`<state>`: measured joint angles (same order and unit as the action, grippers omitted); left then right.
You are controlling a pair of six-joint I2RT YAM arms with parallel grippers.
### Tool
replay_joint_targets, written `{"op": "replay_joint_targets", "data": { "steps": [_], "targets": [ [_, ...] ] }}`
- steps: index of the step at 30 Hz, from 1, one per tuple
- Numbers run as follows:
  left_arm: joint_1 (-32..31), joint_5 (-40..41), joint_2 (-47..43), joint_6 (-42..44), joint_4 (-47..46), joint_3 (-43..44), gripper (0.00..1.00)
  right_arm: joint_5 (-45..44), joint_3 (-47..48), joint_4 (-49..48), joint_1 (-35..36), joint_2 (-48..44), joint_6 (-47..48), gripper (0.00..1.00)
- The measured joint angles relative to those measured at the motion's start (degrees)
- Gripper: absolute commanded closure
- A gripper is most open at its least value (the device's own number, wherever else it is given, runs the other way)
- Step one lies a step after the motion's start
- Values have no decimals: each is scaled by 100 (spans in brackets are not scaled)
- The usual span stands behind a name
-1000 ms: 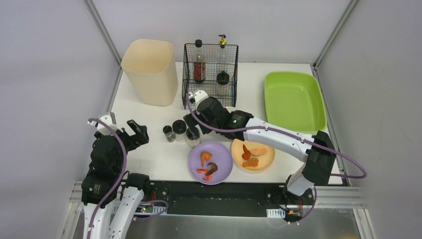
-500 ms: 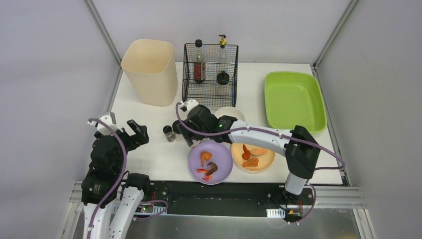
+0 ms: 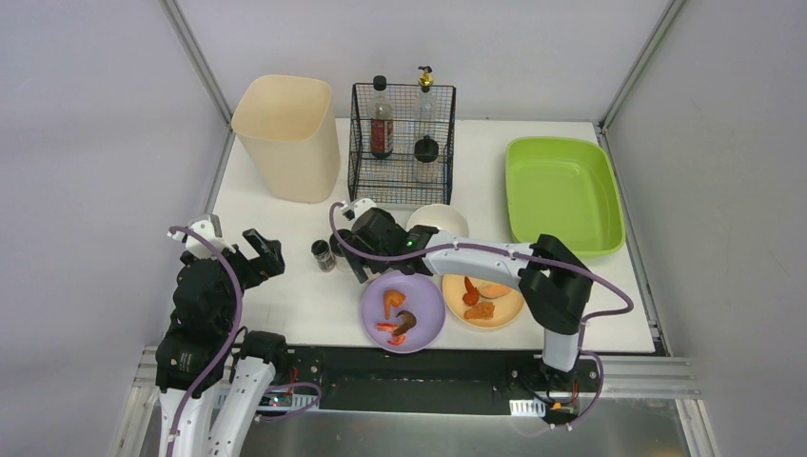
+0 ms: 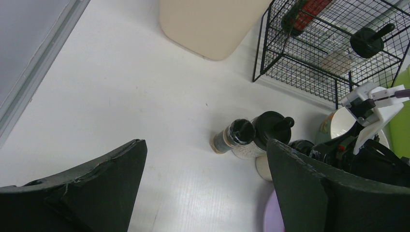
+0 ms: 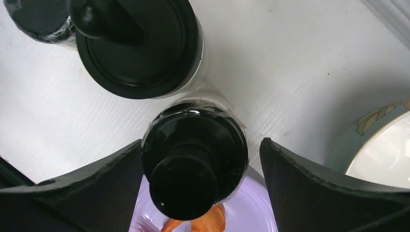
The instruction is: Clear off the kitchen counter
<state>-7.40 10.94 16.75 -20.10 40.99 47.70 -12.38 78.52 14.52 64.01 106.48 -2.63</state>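
The kitchen counter [image 3: 285,295] is a white tabletop. Three black-lidded spice jars stand near its middle: a small dark one [image 3: 323,255], a wider one [image 3: 340,246] and a third under my right gripper. My right gripper [image 3: 356,259] is open, with its fingers on either side of that third jar [image 5: 193,154]; a gap shows at the right finger [image 5: 309,188]. The wider jar [image 5: 140,48] stands just behind it. My left gripper [image 3: 263,253] is open and empty above the counter's left side. In the left wrist view the jars [image 4: 241,137] stand ahead of it.
A purple plate [image 3: 423,309] and an orange plate [image 3: 504,307] with food scraps sit at the front. A white bowl [image 3: 440,219] stands behind the right arm. A wire rack [image 3: 403,143] with bottles, a beige bin [image 3: 287,138] and a lime-green tub [image 3: 561,193] stand at the back.
My right gripper has moved down around the jar beside the purple plate. The bowl is now uncovered. The left arm has not moved.
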Motion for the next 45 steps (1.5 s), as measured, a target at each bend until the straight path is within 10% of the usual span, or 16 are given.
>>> {"op": "replay_joint_targets", "data": {
  "steps": [19, 45],
  "targets": [
    [0, 0, 0, 0, 0, 0, 1, -90, 33, -105, 0, 149, -140, 54],
    [0, -7, 2, 0, 2, 0, 1, -798, 295, 385, -221, -933, 122, 59]
  ]
}}
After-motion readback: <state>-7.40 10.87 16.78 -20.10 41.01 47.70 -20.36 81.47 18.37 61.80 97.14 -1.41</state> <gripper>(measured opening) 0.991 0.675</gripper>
